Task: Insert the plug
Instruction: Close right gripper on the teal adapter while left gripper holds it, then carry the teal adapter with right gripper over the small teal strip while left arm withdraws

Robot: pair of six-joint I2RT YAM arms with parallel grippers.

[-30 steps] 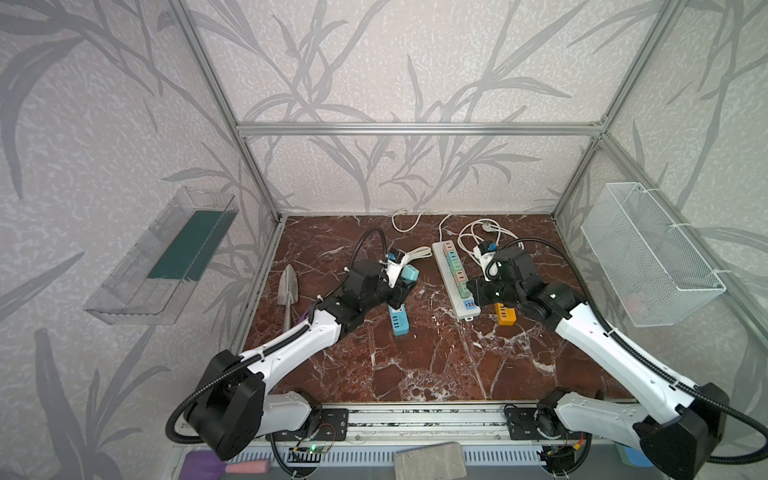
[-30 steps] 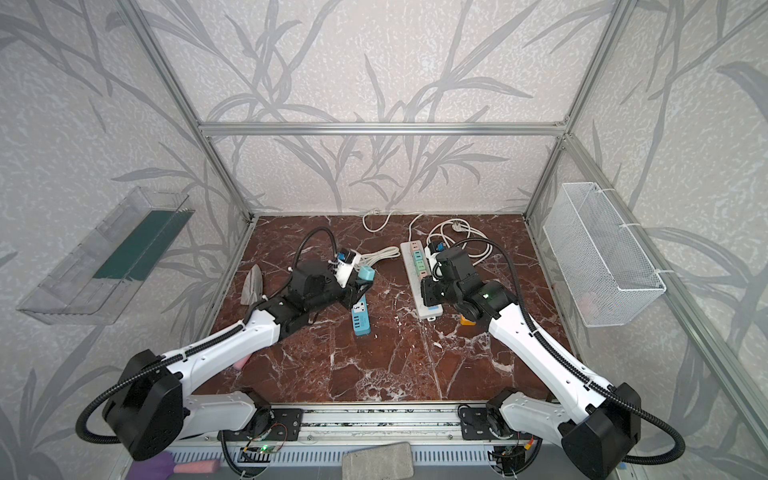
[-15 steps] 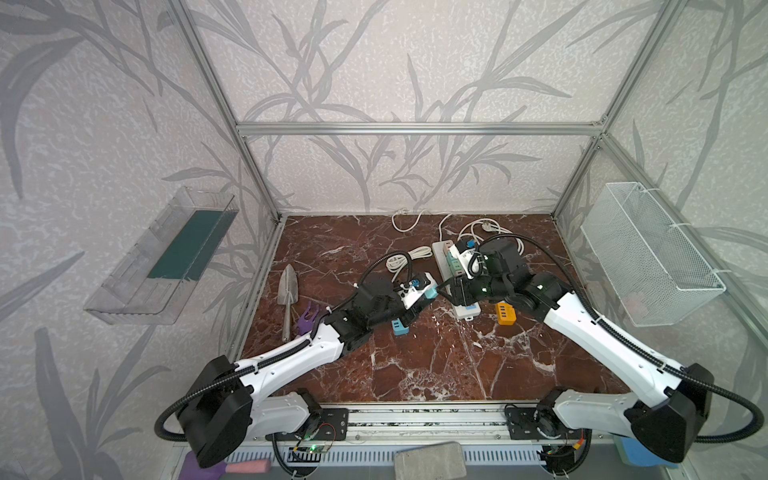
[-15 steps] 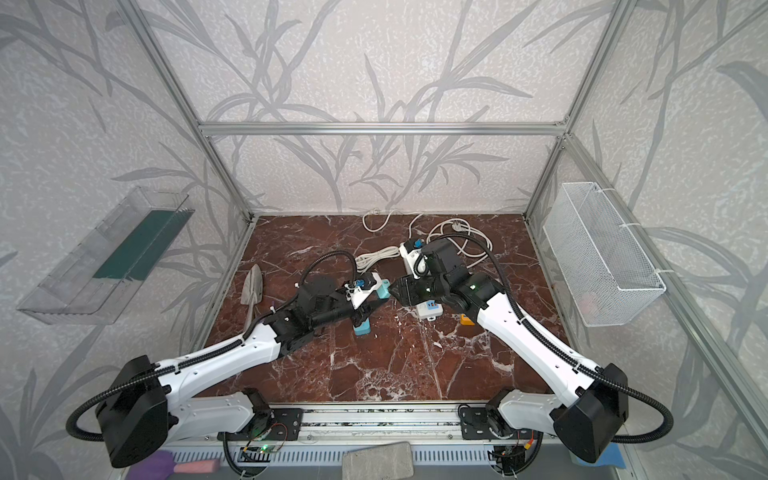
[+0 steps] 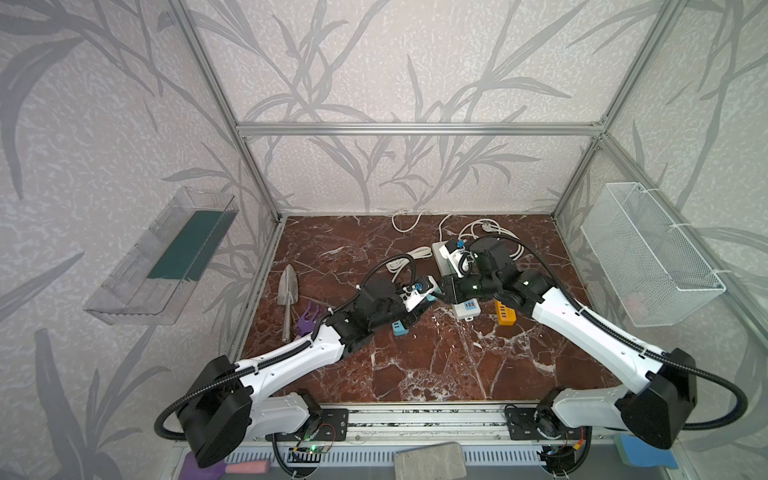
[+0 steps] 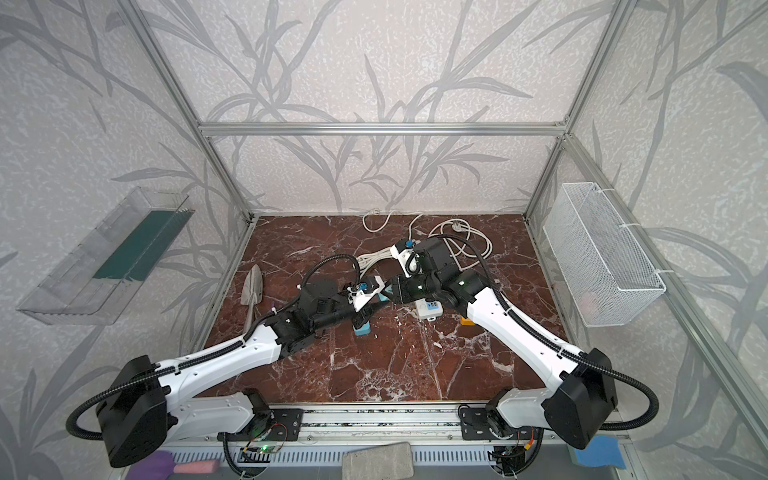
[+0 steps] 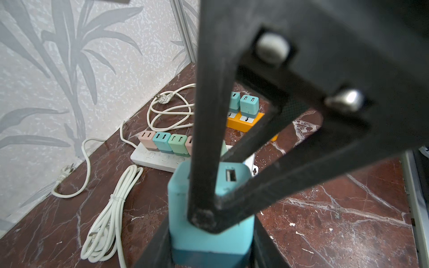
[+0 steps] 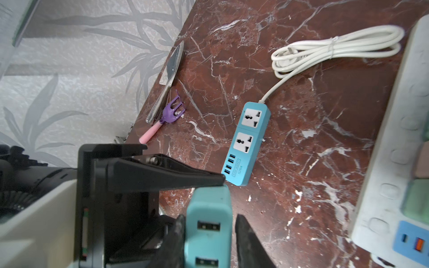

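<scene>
Right wrist view: mid-air handover, teal plug [image 8: 209,220] between both sets of jaws.
Left jaws clenched on the plug's darker base end; right jaws straddle its USB end, one finger touching, thin gap at the other, cannot tell if clamped. Done well, I'd judge: right closes square and firm on the flat sides before left lets go, no twist. In a top view the plug [image 5: 432,296] sits just lower right of frame centre, off the surface [image 5: 415,374]; blue strip [image 5: 400,329] just lower left of it, sockets free.
</scene>
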